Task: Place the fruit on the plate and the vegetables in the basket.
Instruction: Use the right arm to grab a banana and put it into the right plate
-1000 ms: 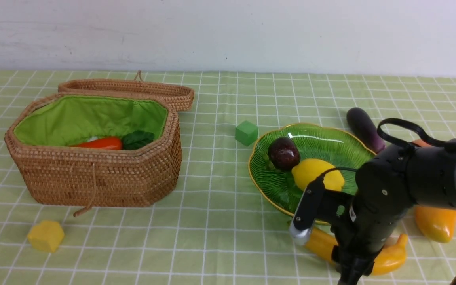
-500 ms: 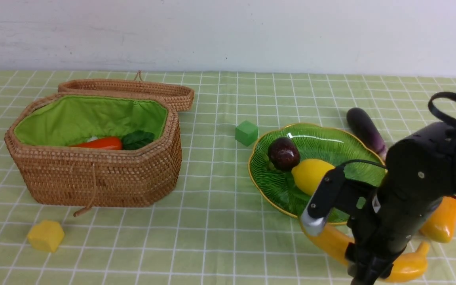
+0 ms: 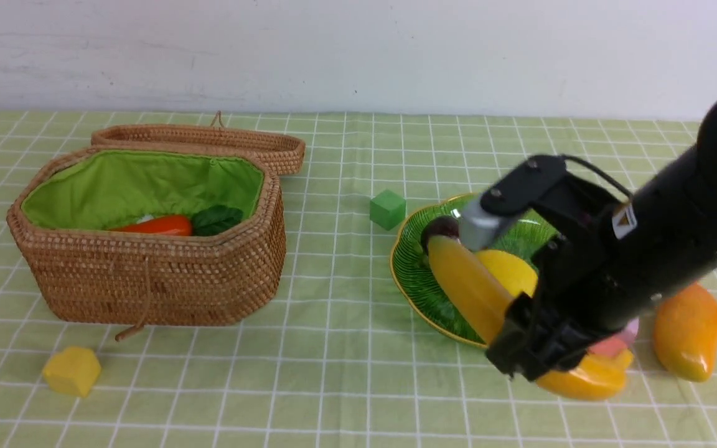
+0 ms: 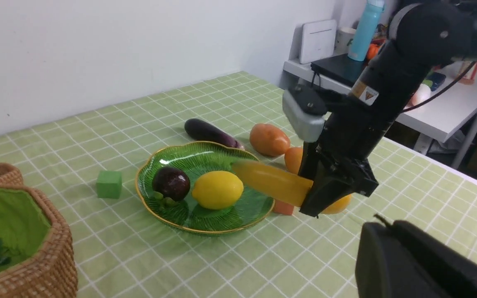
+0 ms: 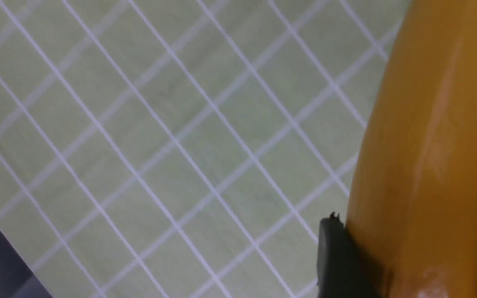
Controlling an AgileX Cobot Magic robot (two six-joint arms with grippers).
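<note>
Wicker basket (image 3: 147,286), far left of the right gripper (image 3: 542,351), holds a carrot (image 3: 159,225). Just beyond the gripper, the green plate (image 3: 417,280) carries a lemon (image 3: 514,270) and a mangosteen (image 4: 171,183). The arm slants down, jaws clamped on the banana (image 3: 464,286), which tilts above the plate's near edge.

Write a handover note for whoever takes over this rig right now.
Left gripper: shut, nothing seen in it.
Right gripper: fingers shut on the banana, held tilted with one end over the plate.
Done: lemon and mangosteen on the plate; carrot in the basket.
Left: set the banana down, add the mango; eggplant and potato lie beyond the plate and go in the basket.
</note>
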